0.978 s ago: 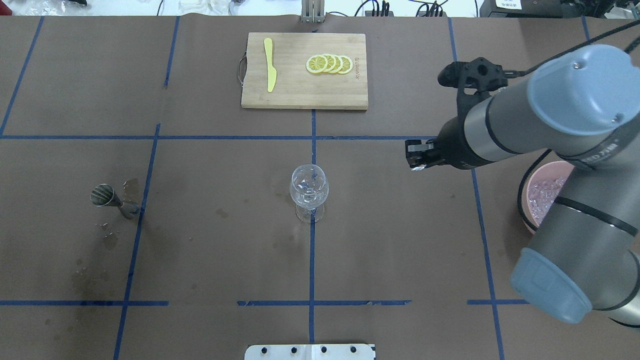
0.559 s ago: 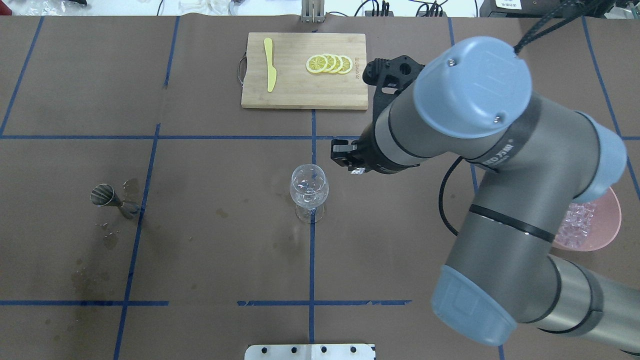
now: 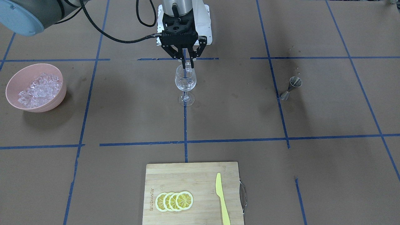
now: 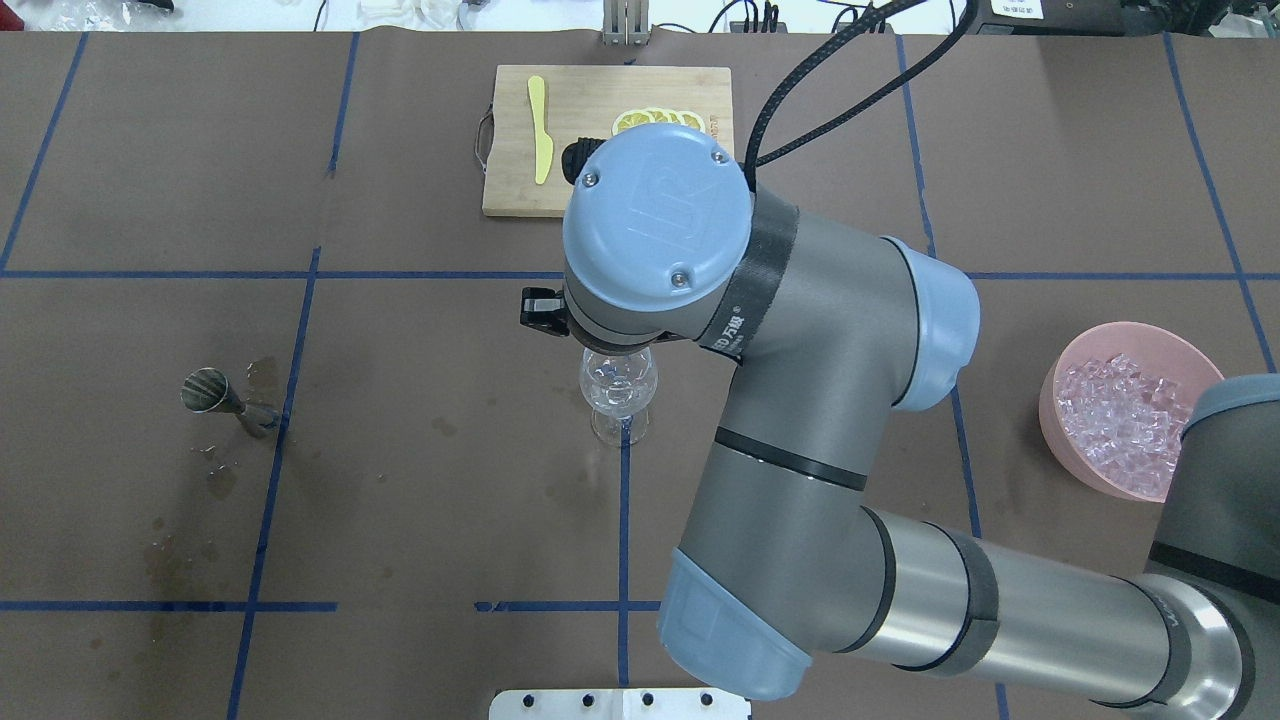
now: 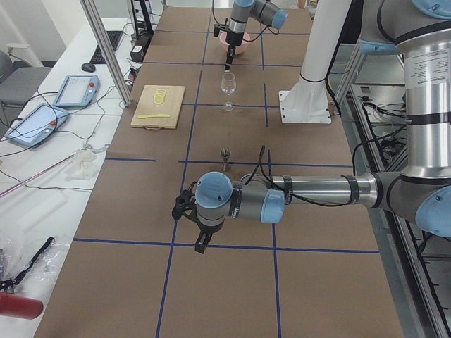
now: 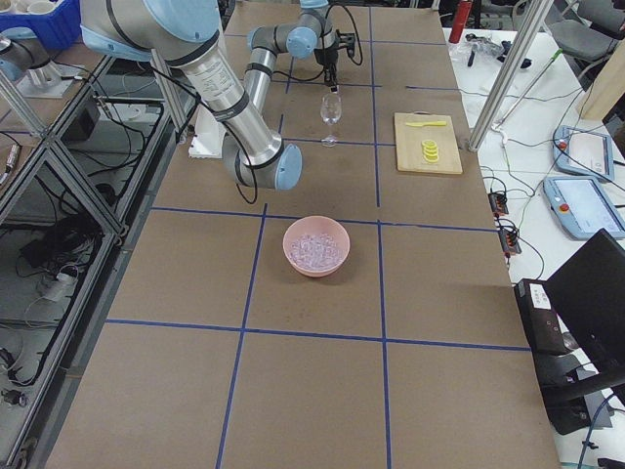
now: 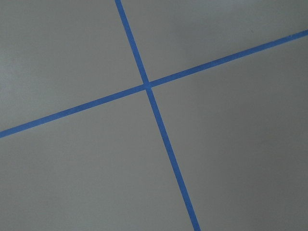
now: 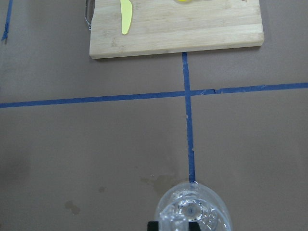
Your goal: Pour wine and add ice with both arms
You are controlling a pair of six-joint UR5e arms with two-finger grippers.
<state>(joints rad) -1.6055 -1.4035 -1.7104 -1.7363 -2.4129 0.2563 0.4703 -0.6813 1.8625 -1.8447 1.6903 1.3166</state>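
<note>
A clear wine glass (image 3: 185, 83) stands at the table's centre, with glinting clear pieces inside. My right gripper (image 3: 187, 66) hangs straight down over its rim. The fingers are drawn close on a small whitish piece of ice. In the right wrist view the glass (image 8: 192, 211) lies just under the fingertips (image 8: 153, 225). More ice (image 4: 1118, 412) fills a pink bowl (image 4: 1052, 400) at the right. My left gripper (image 5: 199, 246) hovers well above bare table far to the left. I cannot tell whether it is open or shut. No wine is in view.
A steel jigger (image 4: 212, 393) stands left of the glass among damp stains. At the far side a wooden cutting board (image 3: 187, 175) carries lemon slices (image 3: 174, 201) and a yellow knife (image 3: 222, 197). The right arm's elbow (image 4: 800, 420) spans the table's right half.
The right arm has swung left from beside the pink bowl to above the glass, carrying a glinting piece at its fingertips. The bowl is now uncovered.
</note>
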